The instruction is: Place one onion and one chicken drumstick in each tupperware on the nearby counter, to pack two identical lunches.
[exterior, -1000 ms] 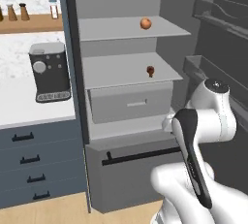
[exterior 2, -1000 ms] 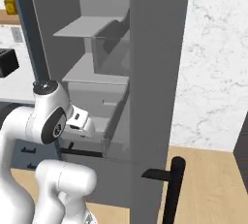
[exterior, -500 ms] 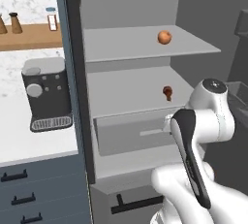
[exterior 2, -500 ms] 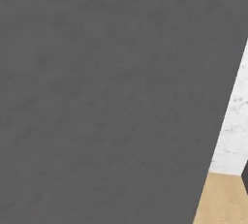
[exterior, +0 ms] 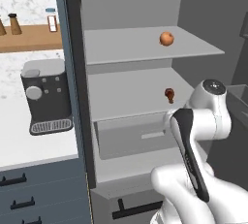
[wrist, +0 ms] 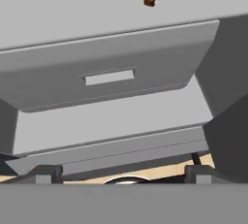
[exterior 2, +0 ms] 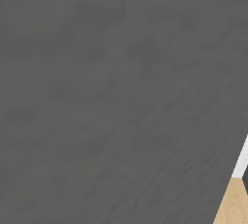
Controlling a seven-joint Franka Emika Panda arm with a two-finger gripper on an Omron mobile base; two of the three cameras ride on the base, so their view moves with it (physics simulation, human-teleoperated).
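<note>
**A:** What should you mind on this reach?

**B:** Your tool [wrist: 121, 174] stands wide open and carries nothing, its two dark fingertips low before the grey drawer front [wrist: 111, 75]. I judge the step is fetching the small brown chicken drumstick [exterior: 169, 94] from the middle fridge shelf [exterior: 126, 97]. Raise the hand above the drawer, go in level over the shelf, and close across the meaty part rather than the thin bone end, which could slip.

**A:** And the round orange-brown onion [exterior: 166, 38]?

**B:** It sits on the upper shelf [exterior: 145, 46], towards the right and about midway back, well apart from the drumstick below.

**A:** Your count?

**B:** One onion, one drumstick and two shelves in sight, one drawer. On the white worktop [exterior: 29, 145] to the left, one black coffee machine [exterior: 46, 97].
</note>
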